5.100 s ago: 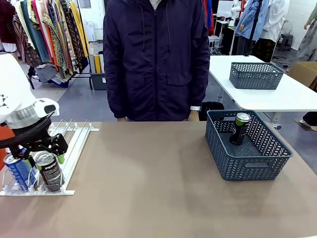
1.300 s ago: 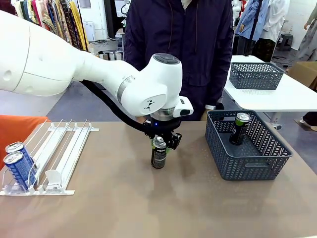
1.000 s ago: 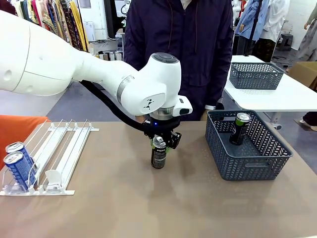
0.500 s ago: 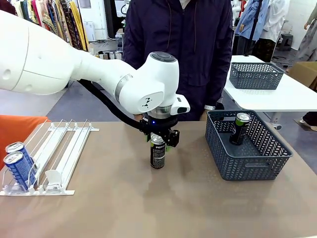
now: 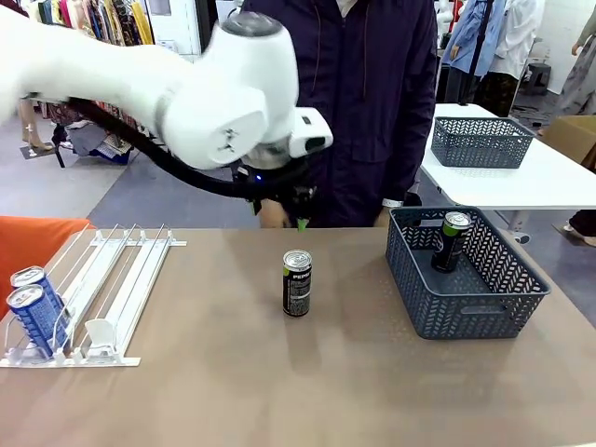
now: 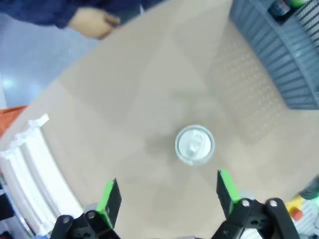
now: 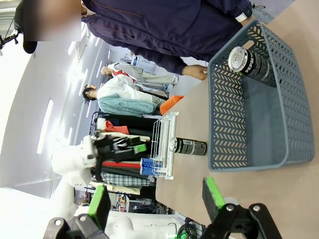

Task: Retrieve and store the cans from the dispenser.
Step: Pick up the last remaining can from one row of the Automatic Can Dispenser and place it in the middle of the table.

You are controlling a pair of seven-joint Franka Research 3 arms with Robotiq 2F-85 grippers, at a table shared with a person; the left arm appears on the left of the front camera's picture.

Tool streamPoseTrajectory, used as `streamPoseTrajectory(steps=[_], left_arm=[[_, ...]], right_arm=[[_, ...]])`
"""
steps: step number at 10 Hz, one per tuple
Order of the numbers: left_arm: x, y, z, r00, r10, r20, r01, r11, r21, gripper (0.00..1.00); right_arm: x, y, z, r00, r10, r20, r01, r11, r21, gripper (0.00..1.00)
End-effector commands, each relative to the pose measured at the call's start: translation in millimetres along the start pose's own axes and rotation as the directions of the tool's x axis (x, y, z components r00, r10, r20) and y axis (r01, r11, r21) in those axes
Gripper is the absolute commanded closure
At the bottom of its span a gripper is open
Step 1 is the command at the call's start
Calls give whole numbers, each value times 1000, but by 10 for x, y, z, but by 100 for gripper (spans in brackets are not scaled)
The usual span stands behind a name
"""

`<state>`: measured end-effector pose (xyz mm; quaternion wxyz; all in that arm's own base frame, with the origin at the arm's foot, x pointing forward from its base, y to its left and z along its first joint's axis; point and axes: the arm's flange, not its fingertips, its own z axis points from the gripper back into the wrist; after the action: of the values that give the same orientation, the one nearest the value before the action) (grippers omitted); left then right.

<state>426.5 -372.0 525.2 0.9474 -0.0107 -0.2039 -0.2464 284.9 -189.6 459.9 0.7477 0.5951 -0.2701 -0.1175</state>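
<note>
White "Pepsi" lettering (running level just below its top) — on the upright black can [image 5: 296,284].

Bare tabletop [image 5: 186,382] rings the standing can [image 5: 296,284] (basket [image 5: 466,304] well right), left claw [image 6: 167,194] clear above.

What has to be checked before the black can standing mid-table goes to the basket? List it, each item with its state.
1. The black can stands upright and free on the table: ok.
2. The left tool is open, above the black can and not touching it: ok.
3. The right tool is open, ready to grasp: ok.
4. The basket has room: ok, one leaning can inside, floor beside it bare.
5. The person's hand is away from the black can, at the far table edge: ok.
6. The right tool's reach to the black can: cannot tell.
</note>
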Motion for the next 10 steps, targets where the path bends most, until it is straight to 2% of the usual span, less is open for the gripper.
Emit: streamPoseTrajectory(steps=[1, 2, 3, 4, 5, 6, 8, 9, 10], left_arm=[[-632, 487, 371, 998, 40, 47, -32, 988, -148, 0], [-813, 807, 494, 987, 144, 72, -129, 975, -181, 0], [-1194, 1376, 605, 943, 316, 107, -264, 904, -337, 0], [-1528, 1707, 590, 898, 419, 133, -313, 823, -474, 0], [-1950, 2039, 504, 839, 526, 137, -344, 709, -616, 0], [-2337, 2293, 342, 768, 630, 117, -387, 602, -699, 0], [-2875, 2588, -19, 682, 729, 56, -402, 439, -804, 0], [-3000, 2652, -143, 640, 767, 30, -406, 371, -835, 0], [-3024, 2692, -182, 642, 767, 18, -390, 347, -853, 0]], right_arm=[[3, 29, 4, 1000, 0, 8, 0, 1000, 18, 0], [3, 29, 4, 1000, 0, 8, 0, 1000, 18, 0], [3, 29, 4, 1000, 0, 8, 0, 1000, 18, 0], [3, 29, 4, 1000, 0, 8, 0, 1000, 18, 0], [3, 29, 4, 1000, 0, 8, 0, 1000, 18, 0], [3, 29, 4, 1000, 0, 8, 0, 1000, 18, 0], [3, 29, 4, 1000, 0, 8, 0, 1000, 18, 0], [3, 29, 4, 1000, 0, 8, 0, 1000, 18, 0], [3, 29, 4, 1000, 0, 8, 0, 1000, 18, 0]])
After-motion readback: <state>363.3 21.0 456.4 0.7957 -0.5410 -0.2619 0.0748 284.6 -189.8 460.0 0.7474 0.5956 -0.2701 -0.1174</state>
